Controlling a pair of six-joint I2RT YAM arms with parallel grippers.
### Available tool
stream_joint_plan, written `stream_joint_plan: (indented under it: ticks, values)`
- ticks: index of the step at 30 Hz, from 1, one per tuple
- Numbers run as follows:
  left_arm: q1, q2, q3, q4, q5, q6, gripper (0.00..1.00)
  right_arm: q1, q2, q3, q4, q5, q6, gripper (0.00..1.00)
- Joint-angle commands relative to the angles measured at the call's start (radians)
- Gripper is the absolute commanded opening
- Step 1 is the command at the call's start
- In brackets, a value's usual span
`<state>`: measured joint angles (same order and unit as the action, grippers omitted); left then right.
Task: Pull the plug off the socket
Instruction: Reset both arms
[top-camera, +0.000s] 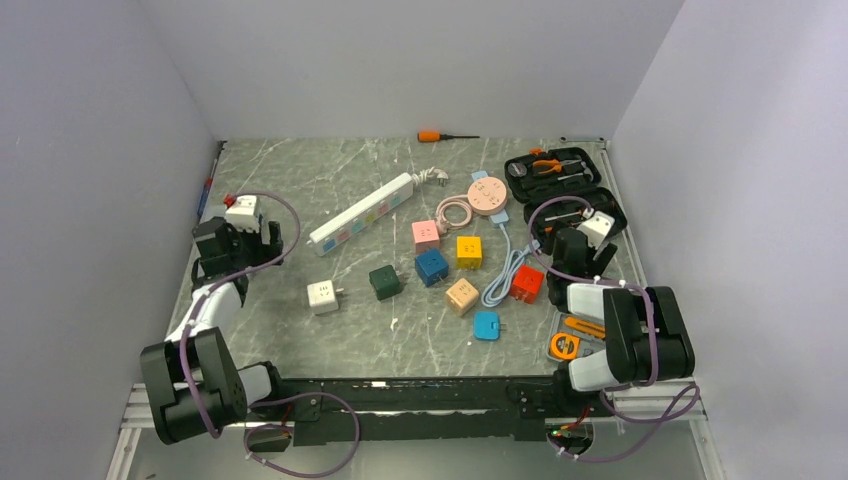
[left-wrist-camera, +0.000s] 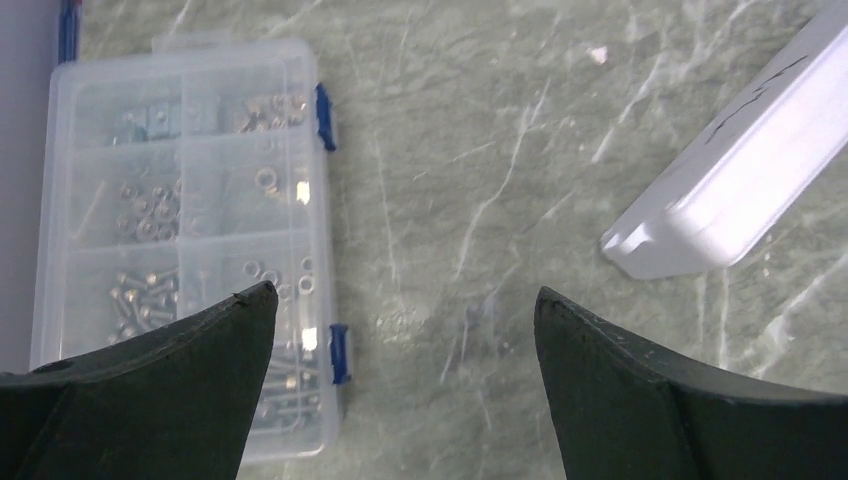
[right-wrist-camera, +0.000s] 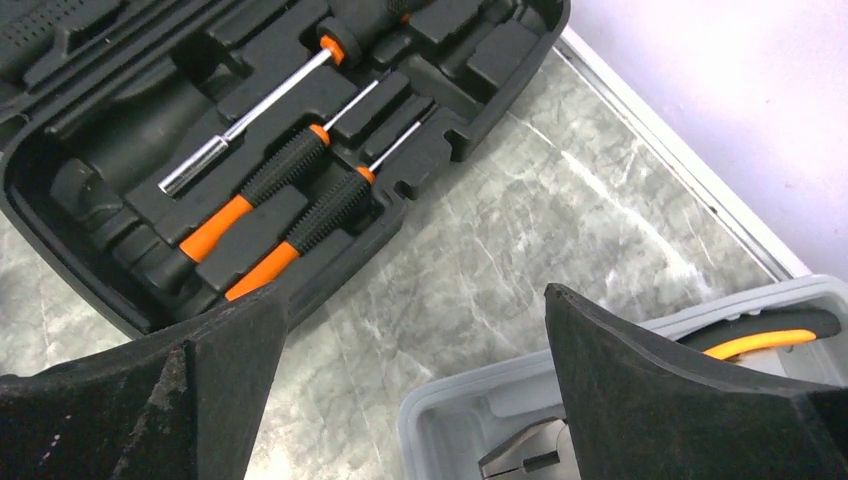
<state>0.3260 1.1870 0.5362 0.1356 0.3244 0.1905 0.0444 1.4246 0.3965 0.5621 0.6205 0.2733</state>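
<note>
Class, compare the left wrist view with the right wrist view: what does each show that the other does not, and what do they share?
Only the left wrist view: a clear plastic compartment box of screws with blue latches, and one end of the long white power strip.
Only the right wrist view: an open black tool case holding orange-and-black-handled screwdrivers, and a pale grey plastic tray.
Both: the grey-green marbled tabletop, with the left end effector and the right end effector each open and empty.
</note>
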Motion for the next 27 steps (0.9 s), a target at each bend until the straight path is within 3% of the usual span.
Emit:
stream_joint_plan:
  ticks: [1,7,9,11,15,17,19,20,21,22,27]
  values:
    - [-0.036,-0.03,-0.027,0.244,-0.026,-0.037,0.99,-0.005,0.002,-0.015,0.251,-0.002,-0.069,1.0]
    - [-0.041,-0.024,-0.074,0.348,0.014,-0.06,0.99,-0.002,0.021,-0.039,0.315,-0.047,-0.101,1.0]
    - [-0.042,-0.029,-0.132,0.454,0.049,-0.065,0.99,0.0,0.016,-0.065,0.37,-0.078,-0.134,1.0]
    - [-0.049,-0.023,-0.152,0.453,0.069,-0.036,0.99,0.028,0.014,-0.098,0.451,-0.099,-0.179,1.0]
    - [-0.053,-0.012,-0.269,0.659,0.084,-0.037,0.99,0.076,0.009,-0.169,0.582,-0.067,-0.232,1.0]
    - [-0.057,-0.035,-0.274,0.618,0.095,-0.016,0.99,0.08,0.012,-0.197,0.642,-0.087,-0.251,1.0]
    - [-0.058,-0.035,-0.298,0.68,0.107,-0.022,0.99,0.08,0.023,-0.261,0.729,-0.164,-0.252,1.0]
    - [-0.059,-0.044,-0.3,0.67,0.115,-0.012,1.0,0.081,0.075,-0.299,0.868,-0.186,-0.301,1.0]
    - [-0.06,-0.055,-0.305,0.664,0.121,-0.005,0.99,0.123,0.131,-0.316,1.009,-0.128,-0.355,1.0]
    - [-0.062,-0.064,-0.319,0.68,0.134,0.001,0.99,0.149,0.139,-0.321,1.031,-0.114,-0.372,1.0]
    - [-0.112,-0.098,-0.365,0.726,0.086,0.037,0.99,0.078,0.081,-0.181,0.672,-0.128,-0.25,1.0]
